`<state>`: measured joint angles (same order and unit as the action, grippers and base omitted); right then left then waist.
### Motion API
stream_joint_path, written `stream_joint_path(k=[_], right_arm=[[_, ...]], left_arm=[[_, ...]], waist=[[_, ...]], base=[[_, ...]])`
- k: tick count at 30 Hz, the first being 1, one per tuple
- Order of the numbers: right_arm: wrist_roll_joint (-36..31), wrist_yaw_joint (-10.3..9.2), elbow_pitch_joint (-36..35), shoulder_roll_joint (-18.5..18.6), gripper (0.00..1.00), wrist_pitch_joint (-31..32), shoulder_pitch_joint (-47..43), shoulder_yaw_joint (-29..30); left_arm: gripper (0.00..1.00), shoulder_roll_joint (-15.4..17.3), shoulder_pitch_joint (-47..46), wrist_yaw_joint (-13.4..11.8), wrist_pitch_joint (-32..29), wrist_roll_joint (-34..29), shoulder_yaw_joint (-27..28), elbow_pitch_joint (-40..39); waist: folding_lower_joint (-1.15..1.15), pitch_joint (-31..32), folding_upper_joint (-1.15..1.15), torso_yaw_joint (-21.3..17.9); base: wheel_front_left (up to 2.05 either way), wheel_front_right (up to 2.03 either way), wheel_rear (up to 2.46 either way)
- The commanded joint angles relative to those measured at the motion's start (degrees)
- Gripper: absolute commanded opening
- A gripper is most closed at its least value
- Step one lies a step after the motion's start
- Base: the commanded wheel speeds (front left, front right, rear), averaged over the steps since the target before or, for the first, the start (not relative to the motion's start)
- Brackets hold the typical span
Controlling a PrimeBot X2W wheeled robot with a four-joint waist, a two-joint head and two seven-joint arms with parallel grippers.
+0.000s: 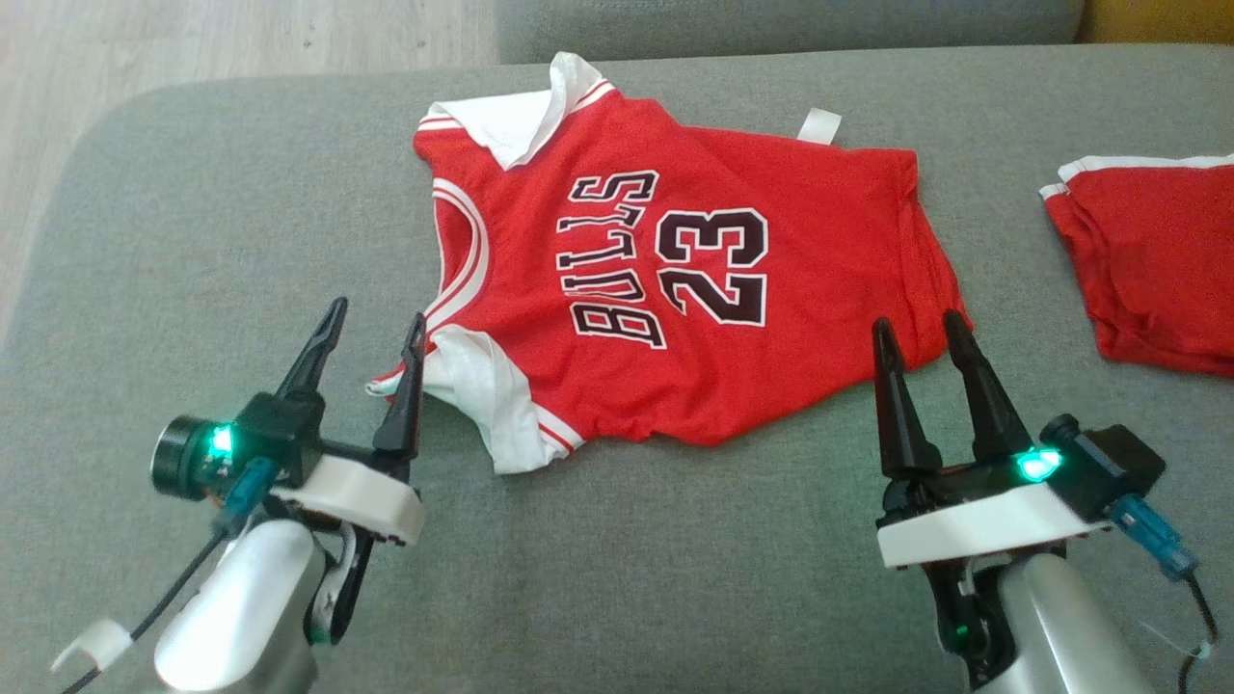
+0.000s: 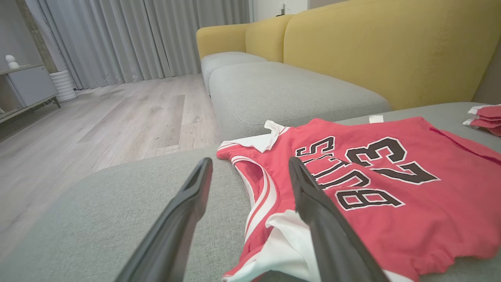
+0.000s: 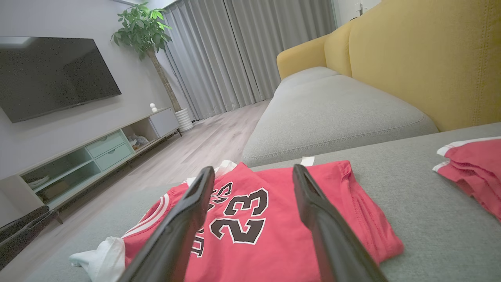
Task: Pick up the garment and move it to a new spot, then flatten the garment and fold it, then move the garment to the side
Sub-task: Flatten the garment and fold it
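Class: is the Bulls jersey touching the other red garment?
Apart. The head view shows bare grey cushion between the jersey and the other red garment.

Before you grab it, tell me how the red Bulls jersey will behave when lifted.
Probably floppy: the red jersey lies rumpled, its hem wavy and its white sleeve folded over, so it should drape from any pinch. Likely light, being thin fabric. On the grey cushion, a push would probably bunch it rather than slide it.
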<state>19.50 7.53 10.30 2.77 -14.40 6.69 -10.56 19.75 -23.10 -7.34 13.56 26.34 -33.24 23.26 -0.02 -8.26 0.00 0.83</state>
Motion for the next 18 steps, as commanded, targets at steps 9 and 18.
stream_joint_path(k=[9, 18], right_arm=[[-0.59, -0.04, -1.96, 0.10, 1.00, -0.60, 1.47, -2.04], [-0.13, -0.04, -2.22, 0.10, 1.00, -0.60, 2.39, -1.95]], left_arm=[[1.00, 2.19, -1.49, -0.32, -6.73, 0.60, -0.88, -5.86], [1.00, 2.96, -3.47, -0.80, -10.64, -0.29, -2.15, -0.96]], waist=[[0.02, -2.34, 0.00, -1.10], [0.02, -4.32, 0.00, -2.65]], base=[[0.00, 0.00, 0.00], [0.00, 0.00, 0.00]])
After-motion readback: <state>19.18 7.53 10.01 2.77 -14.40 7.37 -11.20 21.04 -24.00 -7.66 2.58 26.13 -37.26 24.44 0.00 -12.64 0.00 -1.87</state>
